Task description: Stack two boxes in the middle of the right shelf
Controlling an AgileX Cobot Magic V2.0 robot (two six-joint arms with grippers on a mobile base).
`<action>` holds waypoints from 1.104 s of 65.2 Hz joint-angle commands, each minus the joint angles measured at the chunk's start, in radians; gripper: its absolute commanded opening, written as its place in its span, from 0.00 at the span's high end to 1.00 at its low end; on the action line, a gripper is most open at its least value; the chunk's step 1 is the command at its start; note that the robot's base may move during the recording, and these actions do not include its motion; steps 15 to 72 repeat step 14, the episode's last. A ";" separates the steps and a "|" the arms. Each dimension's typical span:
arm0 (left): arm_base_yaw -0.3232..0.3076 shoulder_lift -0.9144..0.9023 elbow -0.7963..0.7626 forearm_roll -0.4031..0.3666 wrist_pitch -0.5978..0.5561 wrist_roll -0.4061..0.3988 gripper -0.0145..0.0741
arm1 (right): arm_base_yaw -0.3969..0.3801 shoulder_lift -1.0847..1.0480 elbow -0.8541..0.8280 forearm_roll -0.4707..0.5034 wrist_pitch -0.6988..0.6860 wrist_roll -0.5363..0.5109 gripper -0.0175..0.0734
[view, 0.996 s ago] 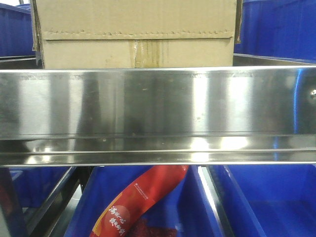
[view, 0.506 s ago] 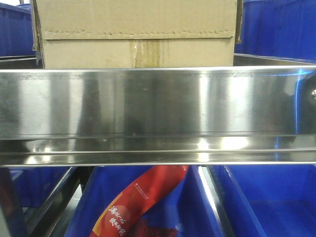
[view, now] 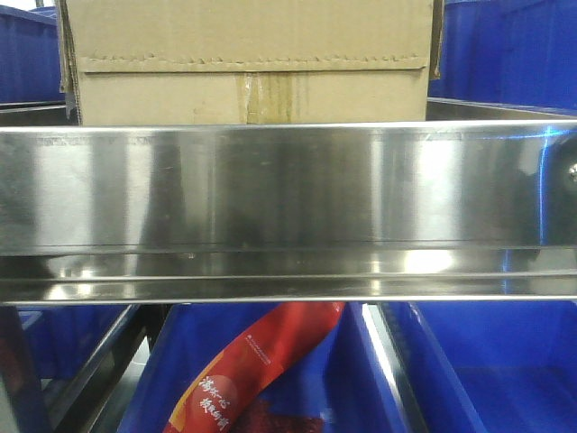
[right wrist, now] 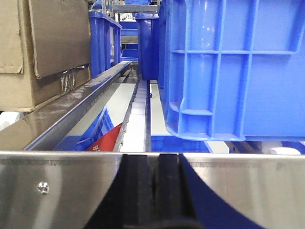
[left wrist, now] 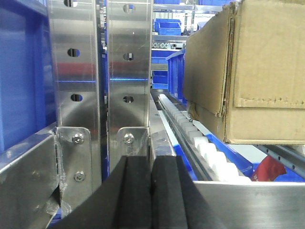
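Tan corrugated cardboard box [view: 248,63] seated on shiny stainless-steel shelf [view: 288,194] as stack base; both pincers closed empty, clear of load.

both end effectors [left wrist: 151,191] [right wrist: 153,191] closed, empty

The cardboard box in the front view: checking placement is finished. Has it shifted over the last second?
No. The cardboard box keeps the same position against the steel front rail.

A tan corrugated box [view: 248,59] is seen upright at the upper centre of the front view, jagged tape across its face, set behind the mirror-like front rail of the shelf [view: 288,189].
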 commanded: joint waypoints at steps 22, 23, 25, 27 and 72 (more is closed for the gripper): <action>0.004 -0.005 -0.003 -0.004 -0.020 0.000 0.96 | -0.005 -0.003 0.001 -0.008 -0.016 0.000 0.99; 0.004 -0.005 -0.003 -0.004 -0.020 0.000 0.96 | -0.005 -0.003 0.001 -0.008 -0.016 0.000 0.99; 0.004 -0.005 -0.003 -0.004 -0.020 0.000 0.96 | -0.005 -0.003 0.001 -0.008 -0.016 0.000 0.99; 0.004 -0.005 -0.003 -0.004 -0.020 0.000 0.96 | -0.005 -0.003 0.001 -0.008 -0.016 0.000 0.99; 0.004 -0.005 -0.003 -0.004 -0.020 0.000 0.96 | -0.005 -0.003 0.001 -0.008 -0.016 0.000 0.99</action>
